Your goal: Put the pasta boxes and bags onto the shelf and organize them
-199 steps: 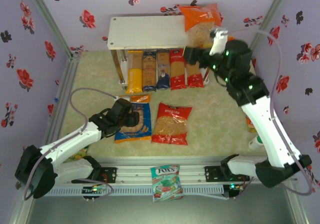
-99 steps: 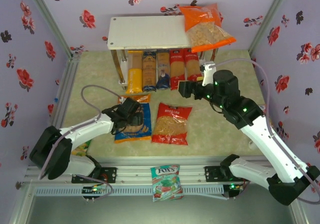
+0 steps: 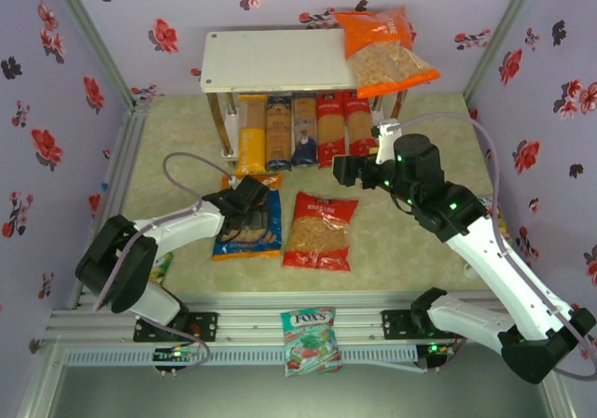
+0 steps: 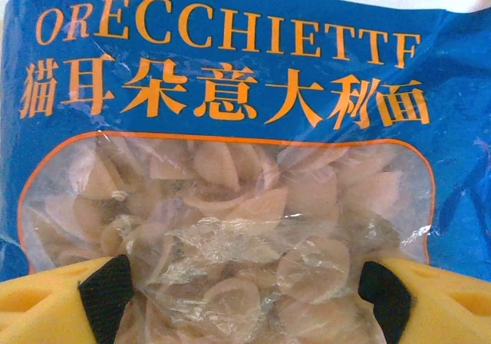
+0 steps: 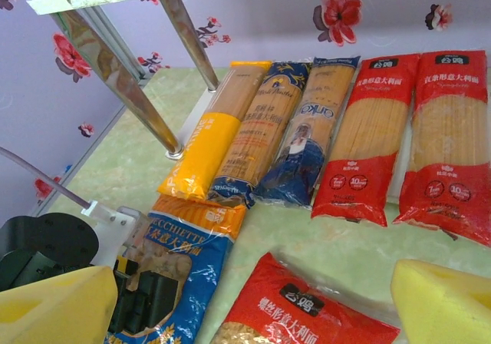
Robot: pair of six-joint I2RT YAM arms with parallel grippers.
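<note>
The shelf stands at the far side of the table, a white top board on thin shiny legs. The orange bag lies on the right end of that board, 1 corner hanging past the edge. On the lower tier 5 spaghetti packs lie side by side: 1 yellow pack, 2 dark blue packs and 2 red packs. In front of the shelf the blue bag and the red bag lie flat on the table, just beside each other.

The top view gives the whole layout. The right wrist view looks in low under the top board at the packs' labels and tan windows. The left wrist view sits close on the blue bag: orange "ORECCHIETTE" lettering above a clear window of pale, ear-shaped pasta.

The left gripper hangs over the blue bag's middle, jaws spread wide, a yellow finger at each side of the window. I cannot tell whether the tips touch the plastic. The right gripper is between the shelf and the red bag, jaws wide apart with nothing between them.
</note>
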